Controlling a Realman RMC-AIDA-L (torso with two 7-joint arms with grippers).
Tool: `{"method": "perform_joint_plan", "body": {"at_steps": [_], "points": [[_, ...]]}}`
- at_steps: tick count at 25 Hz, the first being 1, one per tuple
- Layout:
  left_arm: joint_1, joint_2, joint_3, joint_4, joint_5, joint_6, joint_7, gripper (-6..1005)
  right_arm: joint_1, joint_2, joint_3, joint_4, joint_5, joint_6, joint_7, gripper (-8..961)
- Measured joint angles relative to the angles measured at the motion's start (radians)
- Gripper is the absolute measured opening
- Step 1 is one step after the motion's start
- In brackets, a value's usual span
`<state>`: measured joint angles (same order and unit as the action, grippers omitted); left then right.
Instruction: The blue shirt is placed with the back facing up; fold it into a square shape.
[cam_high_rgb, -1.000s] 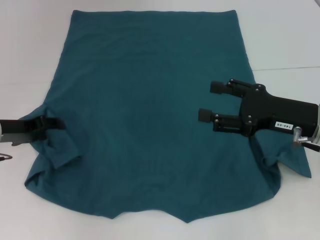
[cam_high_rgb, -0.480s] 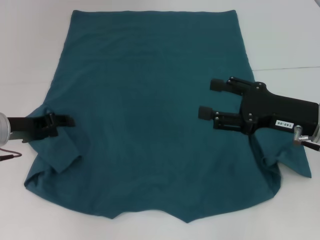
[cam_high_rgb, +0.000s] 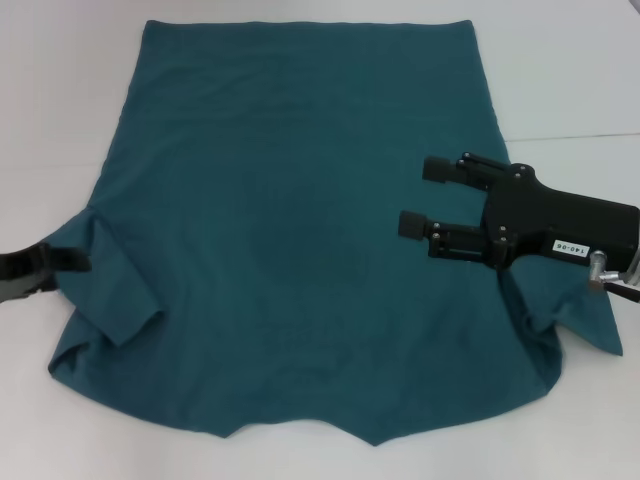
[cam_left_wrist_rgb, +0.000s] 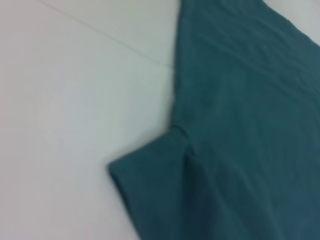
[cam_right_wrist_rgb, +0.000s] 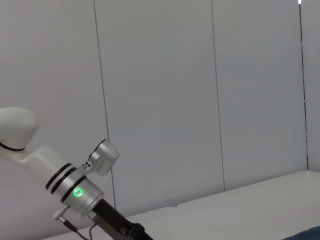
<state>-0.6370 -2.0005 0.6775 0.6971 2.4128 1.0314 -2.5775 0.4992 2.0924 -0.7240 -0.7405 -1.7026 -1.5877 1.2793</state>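
Observation:
The blue shirt (cam_high_rgb: 290, 230) lies spread on the white table, plain side up, its hem at the far end. Its left sleeve (cam_high_rgb: 112, 300) is folded inward over the body, and the left wrist view shows this sleeve (cam_left_wrist_rgb: 150, 172) lying flat with nothing holding it. The right sleeve (cam_high_rgb: 585, 325) sticks out past the right arm. My left gripper (cam_high_rgb: 75, 262) sits at the shirt's left edge, just off the sleeve and holding nothing. My right gripper (cam_high_rgb: 418, 196) hovers over the shirt's right side, open and empty, pointing toward the middle.
Bare white table (cam_high_rgb: 560, 70) surrounds the shirt on every side. The right wrist view shows a grey panelled wall and the left arm (cam_right_wrist_rgb: 75, 190) low in the picture.
My left gripper moved right over the folded left sleeve, then drew back left to the shirt's edge. The sleeve stays folded inward. The right gripper has barely moved.

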Motion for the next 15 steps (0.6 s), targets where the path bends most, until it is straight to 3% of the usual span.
{"method": "perform_joint_plan", "body": {"at_steps": [7,15], "points": [[-0.004,-0.001,0.004,0.006,0.097,0.007,-0.035,578,0.006,0.0,0.0,0.0,0.0,0.0,0.0,881],[-0.021,-0.013,0.004,-0.003,0.098,-0.014,-0.031,579,0.006,0.0,0.0,-0.001,0.0,0.0,0.0,881]]}}
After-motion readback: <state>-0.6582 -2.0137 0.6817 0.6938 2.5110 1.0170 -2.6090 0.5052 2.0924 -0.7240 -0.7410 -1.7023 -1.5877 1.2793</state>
